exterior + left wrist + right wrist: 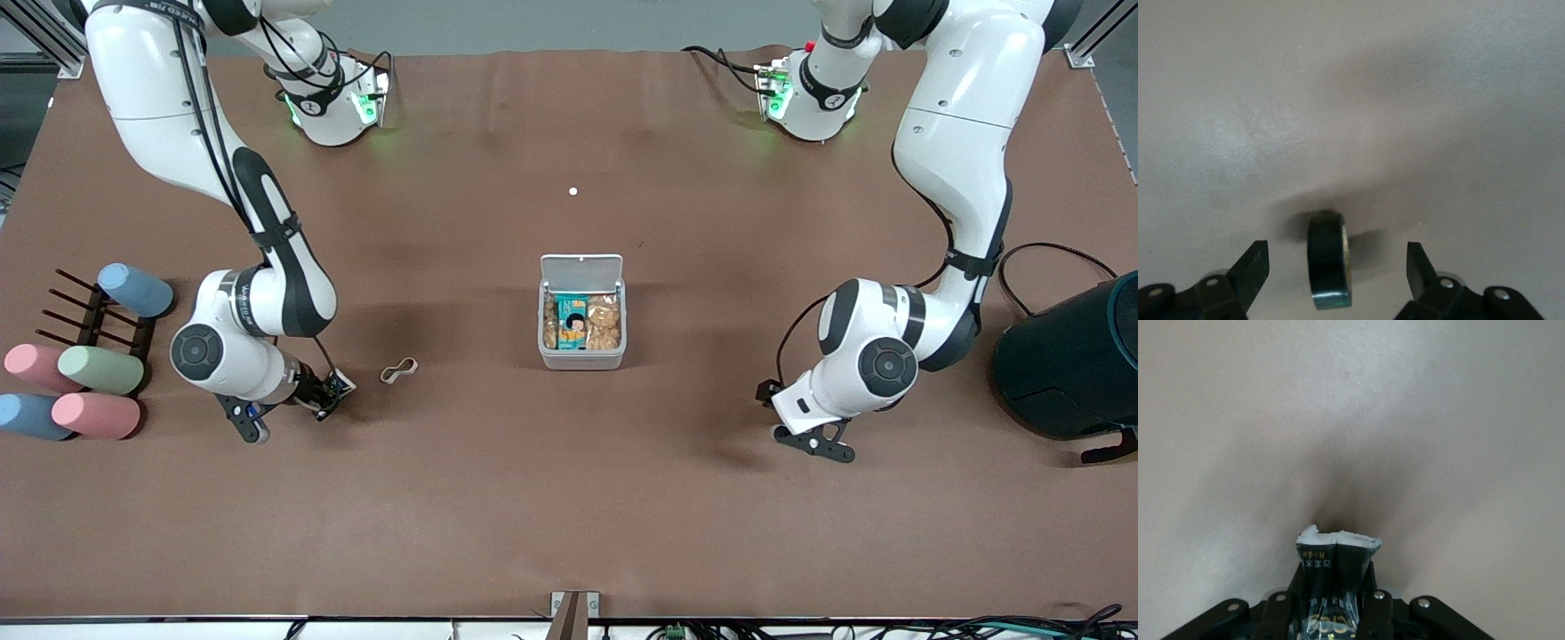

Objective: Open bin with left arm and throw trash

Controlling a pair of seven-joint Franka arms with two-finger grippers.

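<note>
1. the box (582, 359) sits mid-bench, its white lid (581, 268) already tipped up toward the robots' edge, with snack packets showing inside.
2. the left gripper (1338, 270) hangs low near the left arm's end of the bench, fingers spread wide and holding nothing; a tape roll (1329, 260) stands on edge between them, touching neither.
3. the right gripper (1338, 613) is low near the right arm's end, closed on a black foil wrapper (1337, 563).
4. the rubber band (399, 370) lies flat just beside it, toward the box.
5. the wrapper looks light, crinkly and slippery, so it could slip from a pinch at its edge.
6. the roll looks stiff and may roll away; squeeze across its flat faces.
</note>
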